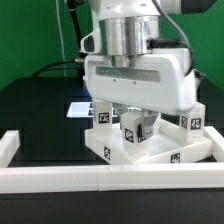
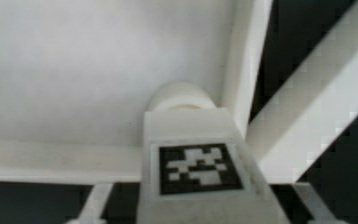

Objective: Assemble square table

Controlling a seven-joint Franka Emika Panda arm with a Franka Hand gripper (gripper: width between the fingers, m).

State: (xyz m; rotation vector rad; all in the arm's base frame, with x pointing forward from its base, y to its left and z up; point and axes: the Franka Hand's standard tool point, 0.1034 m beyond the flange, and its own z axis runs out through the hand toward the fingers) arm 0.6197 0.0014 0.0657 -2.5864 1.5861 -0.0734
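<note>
Now you see the claw [image 1: 133, 122] low in the middle of the exterior view, directly over the square table top [image 1: 190, 152], which lies flat against the border wall [image 1: 100, 180]. Tagged legs [image 1: 106, 117] stand on the slab around the claw. In the wrist view one leg [image 2: 197, 150] sits between the jaws, its tag facing the camera. You cannot tell whether the jaws already pinch it.

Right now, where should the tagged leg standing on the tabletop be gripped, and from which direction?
Grip the leg across its flat tagged block, coming straight down from above: it stands upright on the square tabletop, so opposing side faces are exposed. The gripper sits right over it.
</note>
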